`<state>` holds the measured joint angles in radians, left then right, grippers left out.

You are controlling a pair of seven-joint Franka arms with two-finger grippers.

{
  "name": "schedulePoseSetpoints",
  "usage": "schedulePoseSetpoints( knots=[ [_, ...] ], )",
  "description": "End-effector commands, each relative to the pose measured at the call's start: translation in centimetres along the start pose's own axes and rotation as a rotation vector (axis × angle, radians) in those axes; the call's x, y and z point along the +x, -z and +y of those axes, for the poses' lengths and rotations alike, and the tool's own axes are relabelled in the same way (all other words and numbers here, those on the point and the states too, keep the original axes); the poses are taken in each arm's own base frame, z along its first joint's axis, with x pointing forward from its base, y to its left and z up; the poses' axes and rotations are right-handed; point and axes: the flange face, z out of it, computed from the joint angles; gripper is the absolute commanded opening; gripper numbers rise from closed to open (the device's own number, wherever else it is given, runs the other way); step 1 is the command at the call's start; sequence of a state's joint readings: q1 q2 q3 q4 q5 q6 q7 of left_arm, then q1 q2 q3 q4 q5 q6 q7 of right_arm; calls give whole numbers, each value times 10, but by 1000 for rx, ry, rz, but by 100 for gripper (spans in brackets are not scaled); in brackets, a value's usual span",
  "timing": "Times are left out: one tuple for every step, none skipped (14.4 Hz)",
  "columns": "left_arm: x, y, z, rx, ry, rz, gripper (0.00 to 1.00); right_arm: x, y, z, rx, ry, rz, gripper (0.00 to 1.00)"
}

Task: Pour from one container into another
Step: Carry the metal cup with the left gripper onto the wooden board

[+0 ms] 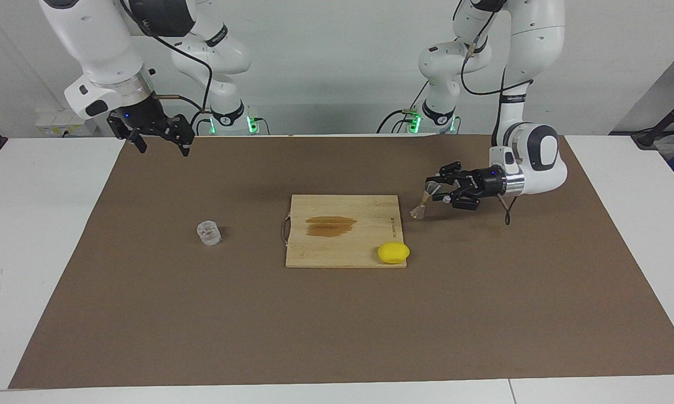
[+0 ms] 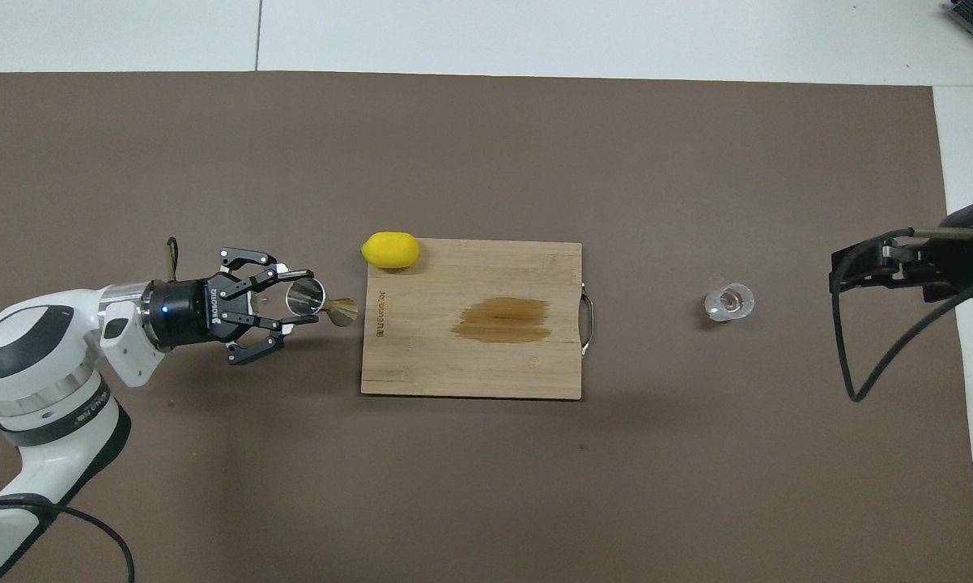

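The small silvery jigger point(image 1: 421, 209) is held tilted in my left gripper point(image 1: 435, 189), which is shut on its upper cone. It hangs well above the brown mat, just beside the cutting board's edge at the left arm's end. In the overhead view the jigger point(image 2: 337, 310) and left gripper point(image 2: 296, 298) sit next to the board. The clear ribbed glass cup point(image 1: 208, 233) stands upright on the mat toward the right arm's end and also shows in the overhead view point(image 2: 729, 302). My right gripper point(image 1: 158, 140) waits open and raised over the mat's edge at the right arm's end.
A wooden cutting board point(image 1: 342, 247) with a brown stain lies mid-table. A yellow lemon point(image 1: 393, 252) rests at its corner, close to the jigger. The brown mat point(image 1: 337, 325) covers most of the white table.
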<state>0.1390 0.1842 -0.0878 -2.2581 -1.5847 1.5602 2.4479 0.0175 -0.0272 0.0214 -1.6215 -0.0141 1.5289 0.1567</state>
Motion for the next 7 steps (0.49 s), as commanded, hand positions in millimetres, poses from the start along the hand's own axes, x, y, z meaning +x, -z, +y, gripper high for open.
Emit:
schedulePoseSetpoints(
  knots=[
    [0, -32, 16, 39, 21, -21, 32, -3, 2, 4, -8, 21, -4, 100],
    [0, -48, 17, 46, 20, -30, 32, -3, 2, 6, -8, 16, -6, 100],
    [3, -67, 20, 60, 18, -31, 33, -3, 2, 6, -8, 15, -6, 100],
    [4, -84, 22, 76, 23, -32, 33, -3, 2, 5, -8, 15, -4, 100],
    [5, -98, 24, 92, 24, -40, 33, -2, 3, 5, -8, 21, -3, 100],
    [5, -114, 27, 109, 28, -49, 33, -2, 3, 6, -6, 18, 0, 100],
    [4, -133, 33, 119, 36, -61, 33, -2, 3, 6, -7, 18, 3, 100]
  ],
)
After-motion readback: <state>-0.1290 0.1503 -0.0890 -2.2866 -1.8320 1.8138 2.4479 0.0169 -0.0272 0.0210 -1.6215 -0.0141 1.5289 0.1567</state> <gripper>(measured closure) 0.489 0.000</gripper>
